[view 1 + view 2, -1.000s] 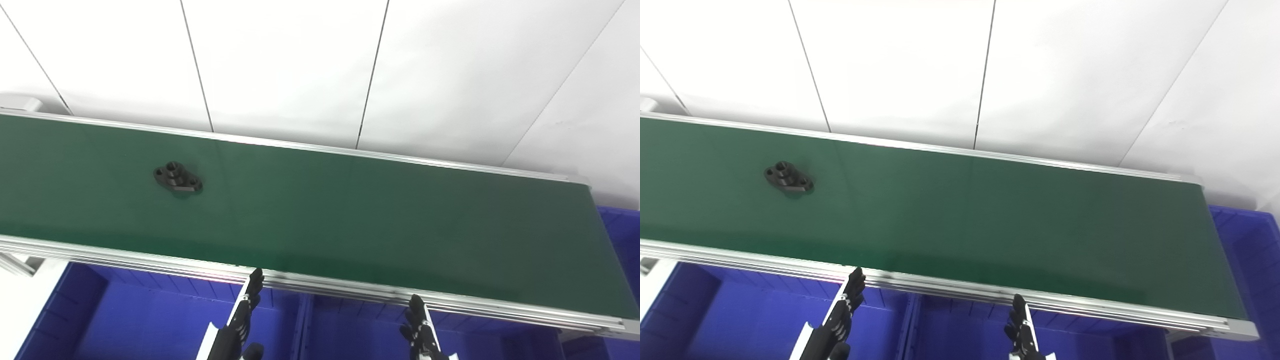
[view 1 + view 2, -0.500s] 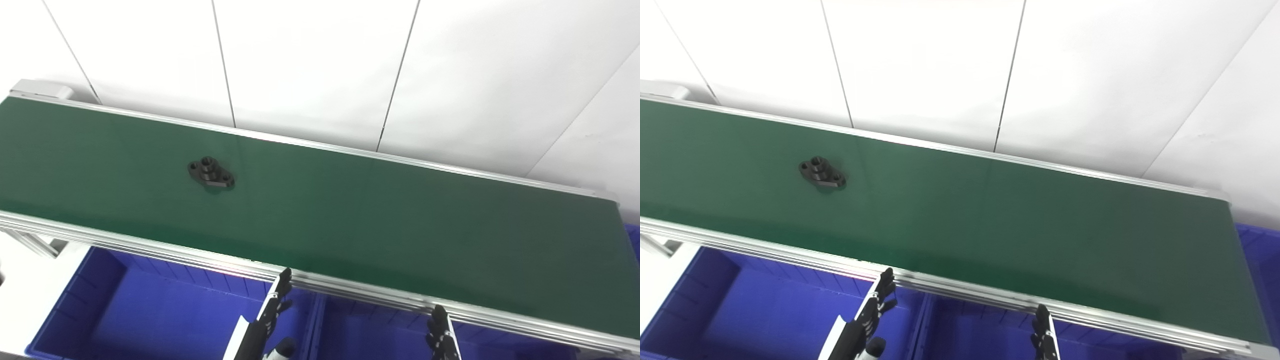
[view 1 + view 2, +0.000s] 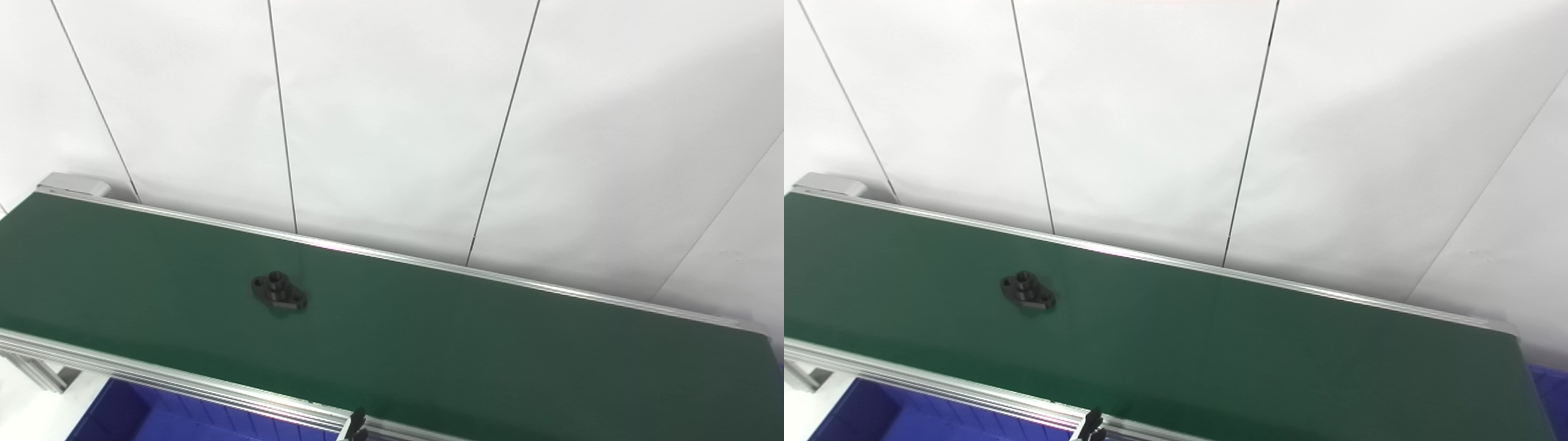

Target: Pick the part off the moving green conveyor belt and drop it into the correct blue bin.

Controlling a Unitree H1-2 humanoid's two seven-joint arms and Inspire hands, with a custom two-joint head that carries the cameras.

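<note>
One hand only in shot: fingertips of the left hand (image 3: 357,427) poke up at the bottom edge, just at the near rail of the belt. Too little showing to say if fingers are spread or curled, so state unknown; nothing seen in it. Right hand out of frame in both eye views.

Key relation: part (image 3: 279,293) lies up and to the left of those fingertips, well apart, w/ the near half of the belt width between them. Left hand judged the nearer one, since it is the only one at the rail; can't confirm w/o seeing the right.

Part: black flanged piece, raised round boss in the middle, a hole in each ear. Sits flat, roughly mid-width on the belt, toward its left end. Long axis runs diag., upper-left to lower-right, close to the belt's own run.

Surface: green conveyor belt (image 3: 490,343), matte, otherwise bare, aluminium rails near and far.

Room: blue bin (image 3: 153,422) just visible under the near rail at lower left; sliver of a second at far right in right eye view. White panelled wall (image 3: 398,122) behind.

Est.: pick not yet begun; reach needs to go fwd and left.
</note>
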